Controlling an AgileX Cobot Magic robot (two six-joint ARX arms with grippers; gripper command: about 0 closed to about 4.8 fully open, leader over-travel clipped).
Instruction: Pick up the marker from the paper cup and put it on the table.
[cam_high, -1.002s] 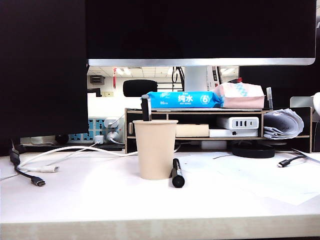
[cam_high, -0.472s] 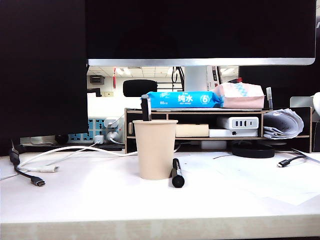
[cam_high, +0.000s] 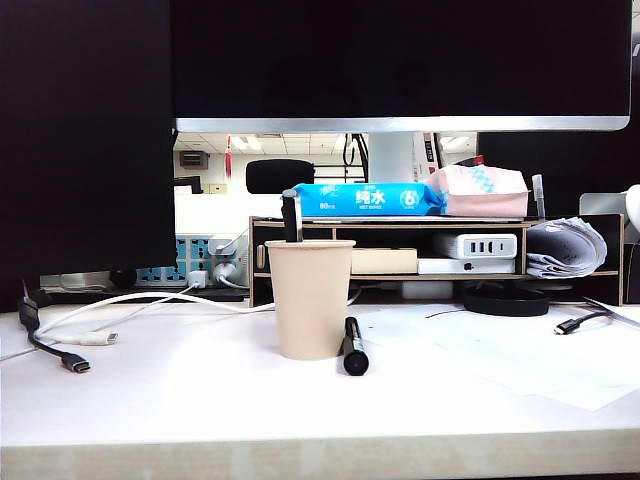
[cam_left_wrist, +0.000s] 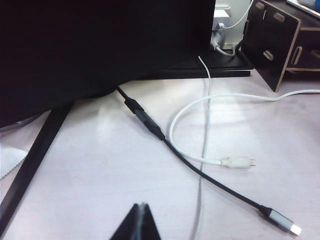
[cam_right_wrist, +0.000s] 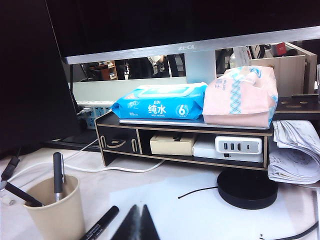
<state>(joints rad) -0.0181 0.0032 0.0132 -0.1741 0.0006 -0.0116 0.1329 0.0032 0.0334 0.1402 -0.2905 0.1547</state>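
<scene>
The beige paper cup (cam_high: 311, 298) stands mid-table. The slim black marker (cam_high: 354, 346) lies flat on the white table (cam_high: 200, 400) just right of the cup's base, touching or nearly touching it. In the right wrist view the marker (cam_right_wrist: 100, 225) lies between the cup (cam_right_wrist: 56, 212) and my right gripper (cam_right_wrist: 139, 207), which is shut and empty. A grey-topped black pen (cam_high: 291, 217) stands in the cup, and a second dark pen (cam_right_wrist: 19, 194) leans in it. My left gripper (cam_left_wrist: 141, 205) is shut and empty over bare table near cables. Neither arm shows in the exterior view.
A dark wooden shelf riser (cam_high: 430, 262) behind the cup holds a blue wipes pack (cam_high: 365, 198) and a pink tissue pack (cam_high: 480, 190). White and black cables (cam_high: 70, 345) trail on the left. A black round disc-shaped device (cam_right_wrist: 247, 187) and sheets of paper (cam_high: 560, 365) are on the right.
</scene>
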